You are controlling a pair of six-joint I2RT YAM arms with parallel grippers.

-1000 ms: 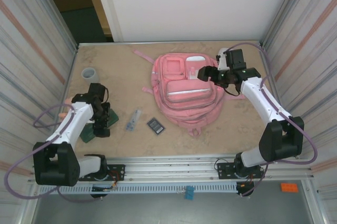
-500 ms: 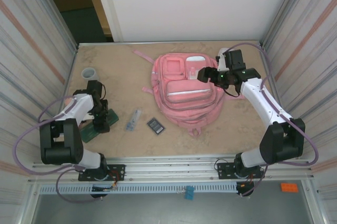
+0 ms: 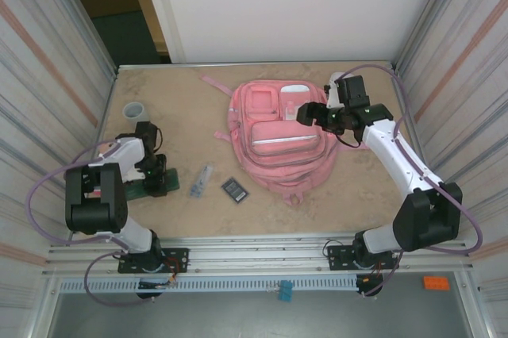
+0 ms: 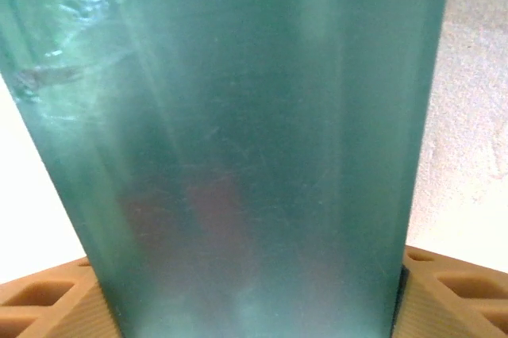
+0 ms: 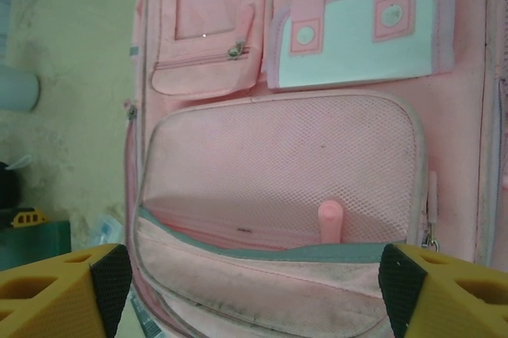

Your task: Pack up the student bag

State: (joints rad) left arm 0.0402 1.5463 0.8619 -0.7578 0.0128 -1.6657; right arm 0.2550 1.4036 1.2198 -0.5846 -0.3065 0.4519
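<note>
- The student bag, pink fabric, lies flat at the middle-right of the mottled beige surface.
- Below its mesh panel, a grey-trimmed pocket mouth stands open; a white flap above carries round studs.
- The right end effector hovers over that pocket, fingers spread wide, holding nothing.
- The left end effector straddles a glossy green flat cover; whether it clamps it cannot be told.
- A small dark card bears print too small to read.
</note>
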